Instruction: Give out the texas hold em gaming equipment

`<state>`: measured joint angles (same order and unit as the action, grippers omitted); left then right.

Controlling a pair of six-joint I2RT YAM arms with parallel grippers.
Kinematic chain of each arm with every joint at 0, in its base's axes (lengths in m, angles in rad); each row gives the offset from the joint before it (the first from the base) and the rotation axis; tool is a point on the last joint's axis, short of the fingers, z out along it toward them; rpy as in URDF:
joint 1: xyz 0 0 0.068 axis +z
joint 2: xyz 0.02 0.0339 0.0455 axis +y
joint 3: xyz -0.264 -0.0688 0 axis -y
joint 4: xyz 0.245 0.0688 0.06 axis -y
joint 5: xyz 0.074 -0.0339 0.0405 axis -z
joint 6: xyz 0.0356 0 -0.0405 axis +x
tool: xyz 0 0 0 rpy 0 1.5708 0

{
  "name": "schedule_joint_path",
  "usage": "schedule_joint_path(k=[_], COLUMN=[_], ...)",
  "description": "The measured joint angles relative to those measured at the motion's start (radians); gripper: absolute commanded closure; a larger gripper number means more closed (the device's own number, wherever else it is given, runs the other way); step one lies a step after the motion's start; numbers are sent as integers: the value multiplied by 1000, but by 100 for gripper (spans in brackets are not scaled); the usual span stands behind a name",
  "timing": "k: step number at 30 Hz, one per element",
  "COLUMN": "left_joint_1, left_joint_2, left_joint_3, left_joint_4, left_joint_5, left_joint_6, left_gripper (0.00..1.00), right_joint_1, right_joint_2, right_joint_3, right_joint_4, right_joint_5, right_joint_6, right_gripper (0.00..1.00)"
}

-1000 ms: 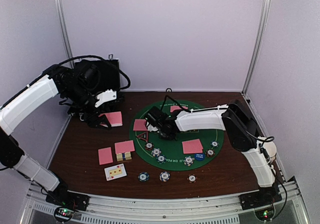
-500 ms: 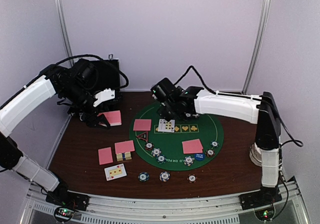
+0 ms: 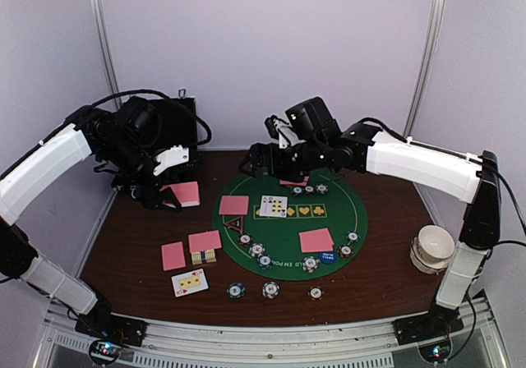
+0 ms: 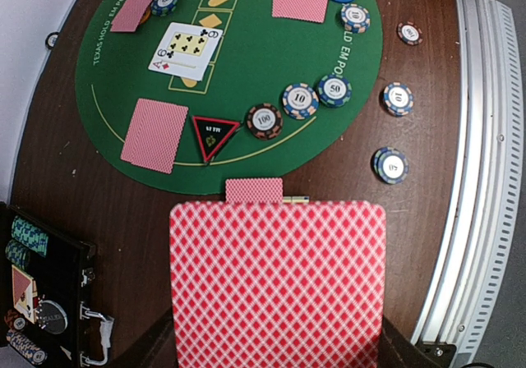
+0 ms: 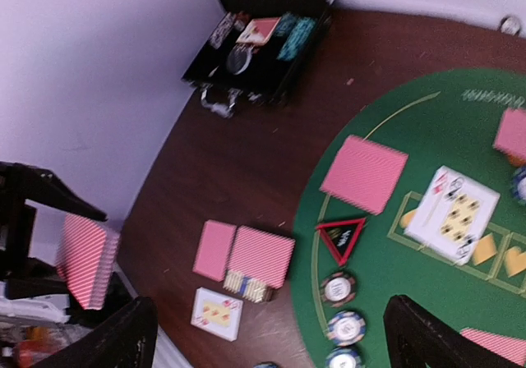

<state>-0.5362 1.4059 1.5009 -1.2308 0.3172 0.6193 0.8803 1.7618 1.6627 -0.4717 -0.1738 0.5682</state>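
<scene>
My left gripper [image 3: 167, 194] hangs over the table's left side, shut on a deck of pink-backed cards [image 3: 188, 194]. That deck [image 4: 278, 286] fills the lower left wrist view. My right gripper [image 3: 259, 163] is raised over the far left rim of the green mat [image 3: 362, 212], open and empty, and its dark fingers [image 5: 123, 339] frame the table below. On the mat lie a face-up card [image 3: 274, 206], face-down cards [image 3: 233, 205] [image 3: 316, 241], a red-black triangle marker [image 3: 234, 224], striped chips [image 3: 257, 250] and a blue button [image 3: 328, 257].
Off the mat at the near left lie two pink cards [image 3: 205, 241] [image 3: 173, 255] and a face-up card [image 3: 190, 282]. Three chips [image 3: 271, 289] sit near the front edge. The open black case [image 3: 177, 130] stands at the back left, a white cup [image 3: 433, 247] at the right.
My right gripper let go of the face-up card on the mat, opened wide, then lifted and swung back toward the far side. The left arm and its deck stayed put.
</scene>
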Motion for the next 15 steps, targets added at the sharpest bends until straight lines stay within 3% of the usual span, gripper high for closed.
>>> schedule_joint_path(k=[6, 15], left_joint_1=[0, 0], left_joint_2=[0, 0], left_joint_3=[0, 0], left_joint_4=[0, 0], left_joint_5=[0, 0], left_joint_6=[0, 0], left_gripper=[100, 100], right_joint_1=[0, 34], right_joint_2=[92, 154], right_joint_3=[-14, -19], right_joint_4=[119, 301], right_joint_5=[-360, -588], right_joint_6=[251, 433], right_gripper=[1, 1])
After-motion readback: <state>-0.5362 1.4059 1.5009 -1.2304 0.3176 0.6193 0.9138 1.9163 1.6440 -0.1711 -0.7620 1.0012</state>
